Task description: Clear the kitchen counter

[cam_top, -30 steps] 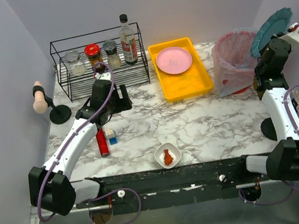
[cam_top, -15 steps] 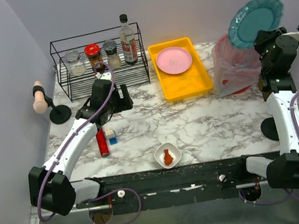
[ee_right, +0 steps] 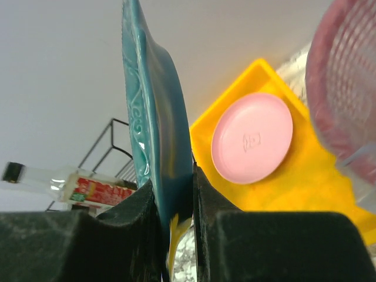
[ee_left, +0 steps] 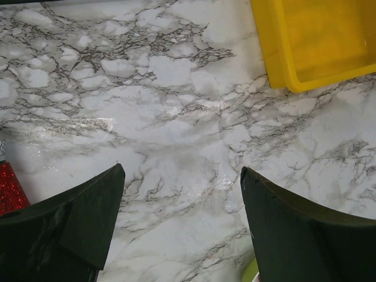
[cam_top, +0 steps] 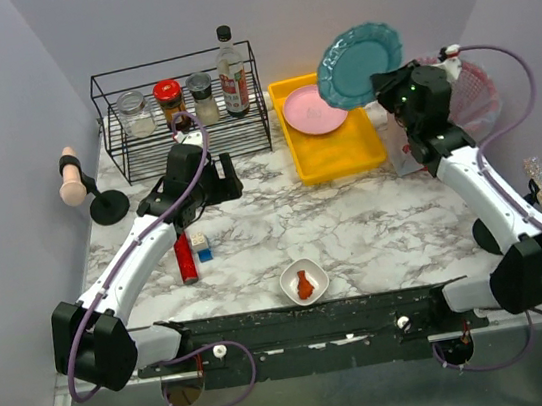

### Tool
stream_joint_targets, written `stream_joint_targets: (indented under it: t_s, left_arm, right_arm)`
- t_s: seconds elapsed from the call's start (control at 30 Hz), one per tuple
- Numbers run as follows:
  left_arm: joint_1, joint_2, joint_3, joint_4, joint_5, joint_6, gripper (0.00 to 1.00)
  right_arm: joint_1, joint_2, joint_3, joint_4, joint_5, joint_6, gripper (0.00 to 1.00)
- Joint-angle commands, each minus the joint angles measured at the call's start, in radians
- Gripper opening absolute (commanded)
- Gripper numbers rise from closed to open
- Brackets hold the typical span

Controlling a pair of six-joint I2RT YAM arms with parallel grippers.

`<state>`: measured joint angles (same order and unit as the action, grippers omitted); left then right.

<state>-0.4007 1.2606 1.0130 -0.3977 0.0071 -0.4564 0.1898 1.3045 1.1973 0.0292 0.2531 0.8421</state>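
In the last second the right gripper (cam_top: 394, 88) carried the teal plate (cam_top: 358, 52) from over the pink mesh bin (cam_top: 478, 98) at upper right to above the yellow tray (cam_top: 350, 156), upper centre. I read that as the bin step done and stacking on the pink plate (cam_top: 315, 109) next. The right wrist view adds that the jaws are clamped on the plate's rim, with the plate near vertical. The left gripper (ee_left: 182, 171) has its fingers apart over bare kitchen counter (cam_top: 374, 219), mid-frame. The white dish (cam_top: 304, 282) and red bottle (cam_top: 186, 258) remain on it.
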Motion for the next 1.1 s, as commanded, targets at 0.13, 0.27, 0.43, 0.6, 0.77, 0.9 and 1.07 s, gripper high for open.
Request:
stream_joint_targets:
  t_s: [0.13, 0.27, 0.43, 0.6, 0.77, 0.9, 1.07]
  left_arm:
    - [0.003, -0.036, -0.03, 0.02, 0.025, 0.001, 0.91]
    - [0.003, -0.03, -0.027, 0.02, 0.034, -0.001, 0.91]
    - [0.005, -0.038, -0.028, 0.022, 0.034, -0.001, 0.91]
    - [0.006, -0.046, -0.036, 0.022, 0.034, -0.002, 0.91]
    - [0.007, -0.044, -0.039, 0.028, 0.047, -0.005, 0.91]
    - [0.007, -0.044, -0.04, 0.028, 0.05, -0.007, 0.91]
    - [0.007, -0.043, -0.045, 0.031, 0.051, -0.008, 0.91]
  right_arm:
    - [0.149, 0.214, 0.131, 0.199, 0.237, 0.101, 0.01]
    - [0.197, 0.335, 0.176, 0.264, 0.328, 0.132, 0.01]
    - [0.198, 0.484, 0.271, 0.29, 0.368, 0.192, 0.01]
    - [0.198, 0.597, 0.356, 0.307, 0.399, 0.221, 0.01]
    - [0.197, 0.705, 0.441, 0.307, 0.402, 0.233, 0.01]
    - [0.192, 0.768, 0.479, 0.285, 0.403, 0.264, 0.01]
    - [0.185, 0.832, 0.51, 0.276, 0.426, 0.27, 0.01]
